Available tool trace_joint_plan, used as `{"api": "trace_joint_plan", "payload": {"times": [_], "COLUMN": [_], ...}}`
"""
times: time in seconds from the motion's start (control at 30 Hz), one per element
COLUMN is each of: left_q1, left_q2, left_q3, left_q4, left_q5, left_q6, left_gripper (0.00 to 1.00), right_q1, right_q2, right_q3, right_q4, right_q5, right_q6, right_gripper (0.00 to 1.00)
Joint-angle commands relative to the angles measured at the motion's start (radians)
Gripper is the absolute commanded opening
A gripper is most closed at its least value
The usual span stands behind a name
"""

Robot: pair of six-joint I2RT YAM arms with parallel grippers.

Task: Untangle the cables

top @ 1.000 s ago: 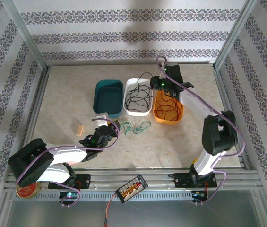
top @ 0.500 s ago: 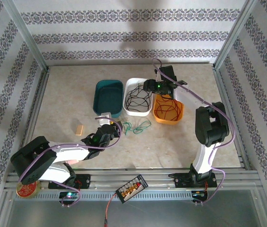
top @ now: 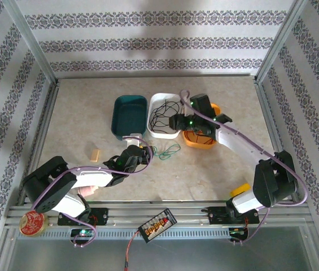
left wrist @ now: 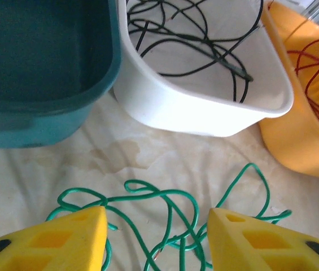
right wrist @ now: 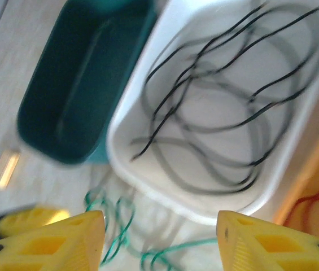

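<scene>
Your right gripper (right wrist: 159,226) is over the white bin (left wrist: 193,116) holding black cables (left wrist: 232,68), jaws apart and empty. Your left gripper (left wrist: 156,226), half open, straddles the green cable (left wrist: 169,214) on the table without gripping it.

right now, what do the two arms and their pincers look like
The left arm and right arm both have white links and black joints. A thin purple cable loops along each. A small green light glows at the right wrist. The left pincer and right pincer have blocky yellow fingers with square recesses.
</scene>
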Motion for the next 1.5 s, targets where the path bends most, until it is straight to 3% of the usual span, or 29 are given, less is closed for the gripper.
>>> {"api": "trace_joint_plan", "payload": {"times": [0.0,0.4,0.9,1.07,1.27,1.47], "left_q1": [0.0,-0.005,-0.007,-0.007,-0.011,-0.012], "left_q2": [0.01,0.023,0.028,0.036,0.047,0.037], "left_q3": [0.019,0.047,0.057,0.064,0.075,0.066], "left_q4": [-0.02,-0.061,-0.081,-0.08,-0.079,-0.051], "left_q5": [-0.008,-0.004,-0.005,-0.001,0.015,0.034], "left_q6": [-0.007,0.009,0.007,0.006,0.011,0.027], "left_gripper": [0.5,0.5,0.5,0.5,0.5,0.51], "right_q1": [0.065,0.084,0.065,0.071,0.07,0.061], "right_q2": [-0.012,0.08,0.188,0.167,0.098,-0.022], "right_q3": [-0.071,-0.171,-0.166,-0.188,-0.214,-0.216], "right_q4": [-0.044,-0.07,0.028,0.061,0.073,0.039], "right_q5": [-0.088,0.066,-0.07,-0.099,-0.07,-0.05], "right_q6": [-0.033,0.034,0.052,0.072,0.064,0.055], "right_gripper": [0.54,0.52,0.48,0.38,0.01,0.0]}}
